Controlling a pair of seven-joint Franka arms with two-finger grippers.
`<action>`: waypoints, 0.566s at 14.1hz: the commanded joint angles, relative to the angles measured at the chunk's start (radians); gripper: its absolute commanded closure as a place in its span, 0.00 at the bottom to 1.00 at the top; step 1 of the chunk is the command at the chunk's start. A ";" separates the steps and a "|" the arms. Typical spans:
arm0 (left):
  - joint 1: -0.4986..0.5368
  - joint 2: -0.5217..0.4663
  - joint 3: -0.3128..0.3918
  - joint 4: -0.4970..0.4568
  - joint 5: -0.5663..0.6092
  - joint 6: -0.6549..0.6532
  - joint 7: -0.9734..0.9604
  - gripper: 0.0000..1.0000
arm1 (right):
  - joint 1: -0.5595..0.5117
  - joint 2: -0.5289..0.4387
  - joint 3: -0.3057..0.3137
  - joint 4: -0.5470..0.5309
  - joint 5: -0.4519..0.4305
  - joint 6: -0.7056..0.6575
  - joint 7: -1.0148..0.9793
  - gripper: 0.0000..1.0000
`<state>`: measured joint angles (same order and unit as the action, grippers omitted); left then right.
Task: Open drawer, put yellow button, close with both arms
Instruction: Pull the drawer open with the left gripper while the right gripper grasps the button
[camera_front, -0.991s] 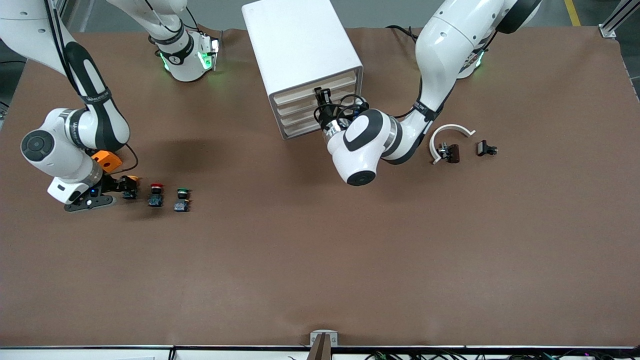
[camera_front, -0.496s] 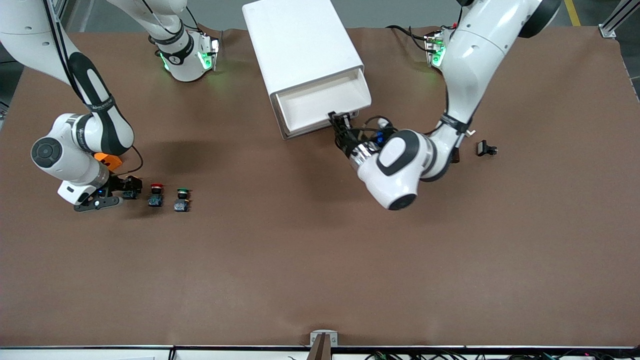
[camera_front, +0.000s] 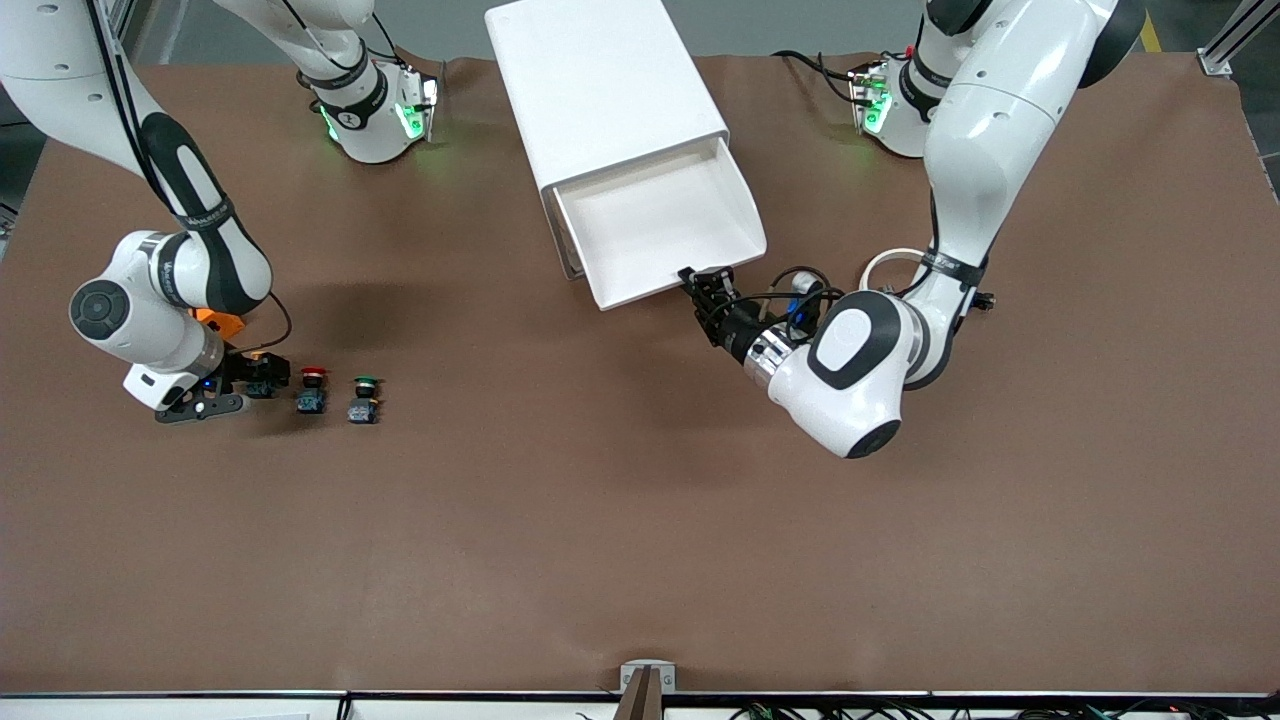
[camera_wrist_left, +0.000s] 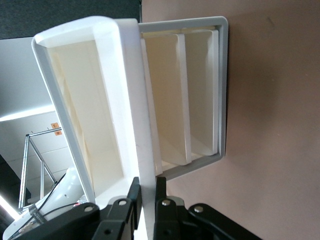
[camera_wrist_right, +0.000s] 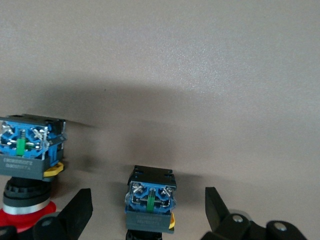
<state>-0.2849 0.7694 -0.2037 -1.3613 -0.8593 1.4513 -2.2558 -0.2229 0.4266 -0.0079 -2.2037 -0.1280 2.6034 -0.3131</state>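
Note:
The cabinet (camera_front: 600, 90) has its top drawer (camera_front: 660, 225) pulled out, and its white tray shows nothing inside. My left gripper (camera_front: 703, 287) is shut on the drawer's front edge; the left wrist view shows its jaws (camera_wrist_left: 147, 197) pinching the cream front (camera_wrist_left: 131, 115). My right gripper (camera_front: 255, 385) is low at the right arm's end, open around the yellow button (camera_front: 264, 378). In the right wrist view the button's blue base (camera_wrist_right: 150, 202) sits between the spread fingers (camera_wrist_right: 80, 210), untouched.
A red-capped button (camera_front: 312, 388) and a green-capped button (camera_front: 364, 398) stand beside the yellow one. The red one also shows in the right wrist view (camera_wrist_right: 27, 165). A white ring (camera_front: 890, 262) lies by the left arm's elbow. The three lower drawers (camera_wrist_left: 185, 95) are shut.
My left gripper has pulled the top drawer from shut to well out, toward the front camera. My right gripper has edged closer around the yellow button.

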 joint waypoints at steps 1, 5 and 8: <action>0.023 0.010 -0.003 0.044 -0.012 0.024 0.082 0.01 | -0.024 -0.002 0.017 -0.002 0.018 0.007 0.003 0.00; 0.035 0.008 0.003 0.077 0.008 0.031 0.122 0.00 | -0.039 -0.002 0.017 -0.002 0.019 0.003 0.003 0.00; 0.026 -0.002 0.058 0.123 0.072 0.031 0.203 0.00 | -0.044 -0.002 0.017 -0.002 0.018 0.003 0.002 0.00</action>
<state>-0.2518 0.7692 -0.1734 -1.2806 -0.8315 1.4853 -2.1070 -0.2444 0.4267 -0.0082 -2.2036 -0.1245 2.6034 -0.3112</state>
